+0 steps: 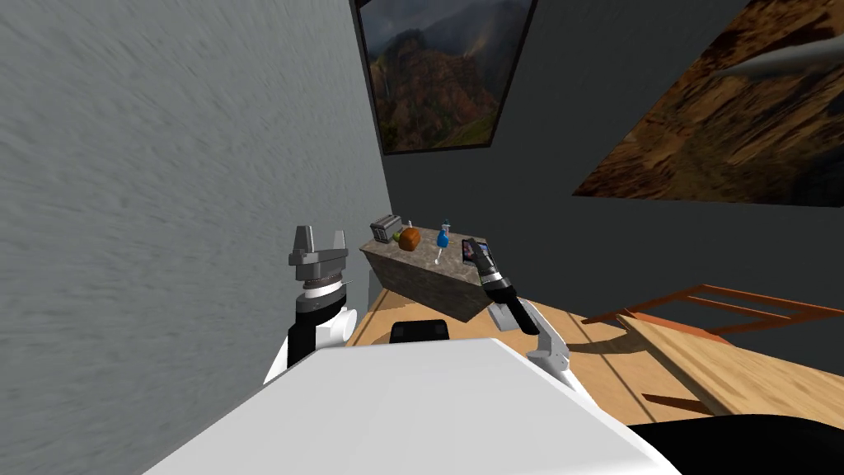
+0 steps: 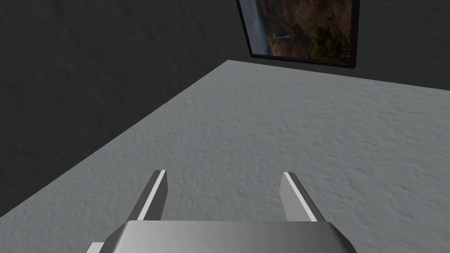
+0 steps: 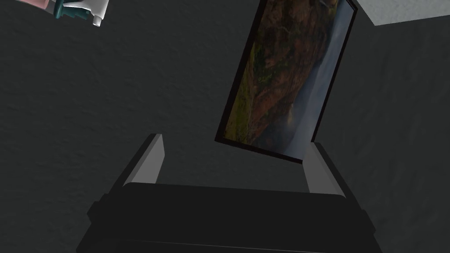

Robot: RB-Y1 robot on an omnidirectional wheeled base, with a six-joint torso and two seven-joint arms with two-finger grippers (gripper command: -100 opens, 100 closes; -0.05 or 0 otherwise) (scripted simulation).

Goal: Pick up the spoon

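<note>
Counter (image 1: 429, 280) stands in the room's corner. Left gripper (image 1: 320, 236) is raised by the grey wall, fingers wide apart and empty. Right gripper (image 1: 471, 247) hovers over the counter's end, also spread and empty. On the countertop sit a toaster (image 1: 385, 228), a blue bottle (image 1: 443, 238) and the pale spoon (image 1: 438, 258), just beside that bottle.

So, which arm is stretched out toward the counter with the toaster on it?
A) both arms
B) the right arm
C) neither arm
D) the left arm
B: in the head view the right gripper is out at the near corner of the counter, fingers open, while the left gripper stands raised and open beside the grey wall.
</note>
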